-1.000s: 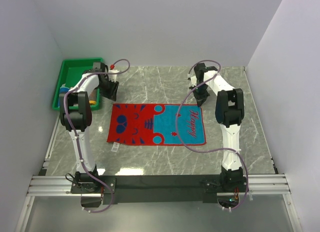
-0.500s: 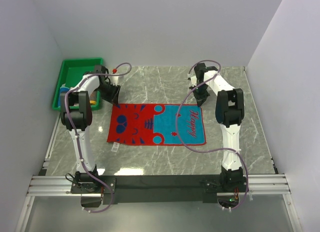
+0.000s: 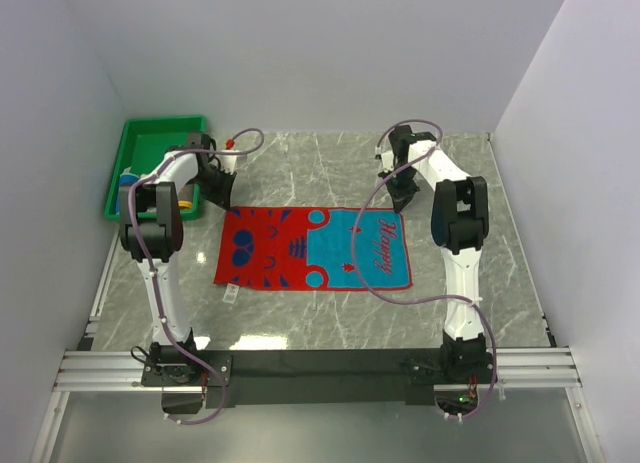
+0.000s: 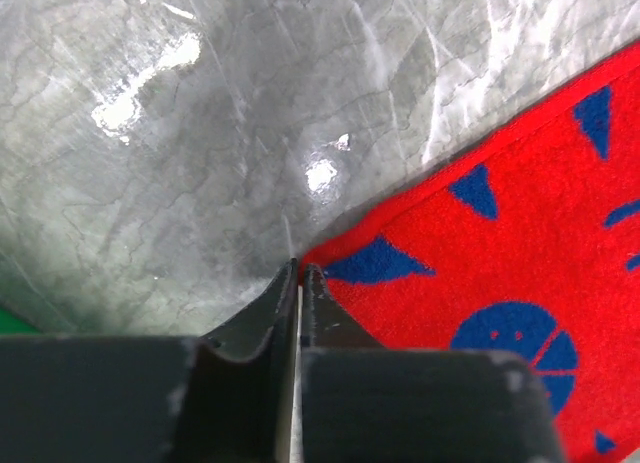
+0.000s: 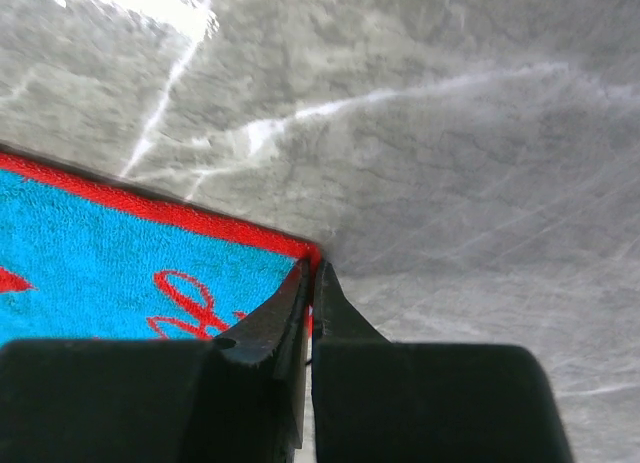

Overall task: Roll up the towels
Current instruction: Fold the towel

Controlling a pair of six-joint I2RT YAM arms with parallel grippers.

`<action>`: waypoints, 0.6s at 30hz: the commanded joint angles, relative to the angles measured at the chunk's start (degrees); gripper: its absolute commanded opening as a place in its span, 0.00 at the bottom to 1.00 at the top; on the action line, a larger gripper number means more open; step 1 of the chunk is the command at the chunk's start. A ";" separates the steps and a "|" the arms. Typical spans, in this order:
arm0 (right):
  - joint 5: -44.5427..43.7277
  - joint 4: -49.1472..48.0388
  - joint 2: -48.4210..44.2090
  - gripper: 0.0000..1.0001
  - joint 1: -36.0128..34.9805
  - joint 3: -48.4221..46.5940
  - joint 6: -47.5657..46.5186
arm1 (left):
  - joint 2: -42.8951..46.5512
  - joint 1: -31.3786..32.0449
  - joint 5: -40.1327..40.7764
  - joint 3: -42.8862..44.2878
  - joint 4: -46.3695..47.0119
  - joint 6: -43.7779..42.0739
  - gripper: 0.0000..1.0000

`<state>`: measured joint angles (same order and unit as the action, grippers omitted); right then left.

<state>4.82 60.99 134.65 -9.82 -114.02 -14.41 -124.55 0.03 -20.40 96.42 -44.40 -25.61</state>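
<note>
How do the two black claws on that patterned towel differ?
The left black gripper pinches the red corner of the red-and-blue patterned towel; the right black gripper pinches its blue, red-bordered corner. The left sits near the green plastic tray; the right does not. Both are shut.

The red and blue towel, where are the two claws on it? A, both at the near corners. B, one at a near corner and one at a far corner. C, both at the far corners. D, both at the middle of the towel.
C: the left claw and the right claw each pinch a corner on the far edge of the towel.
</note>
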 commanded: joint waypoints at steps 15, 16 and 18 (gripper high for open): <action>9.50 -1.49 -9.75 0.00 4.82 -5.53 -4.12 | 7.03 -4.43 -8.86 5.63 -3.06 0.56 0.00; 10.29 -1.49 -12.11 0.00 4.99 -4.04 -5.09 | 7.83 -4.43 -9.39 4.75 -4.62 -1.71 0.00; 10.65 -2.01 -14.67 0.00 4.90 1.58 -6.23 | 9.76 -4.43 -11.40 2.64 -7.44 -4.53 0.00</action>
<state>13.82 58.63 127.35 -4.99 -116.77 -17.30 -120.77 -3.99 -27.62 100.49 -47.18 -25.15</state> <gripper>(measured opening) 0.020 0.013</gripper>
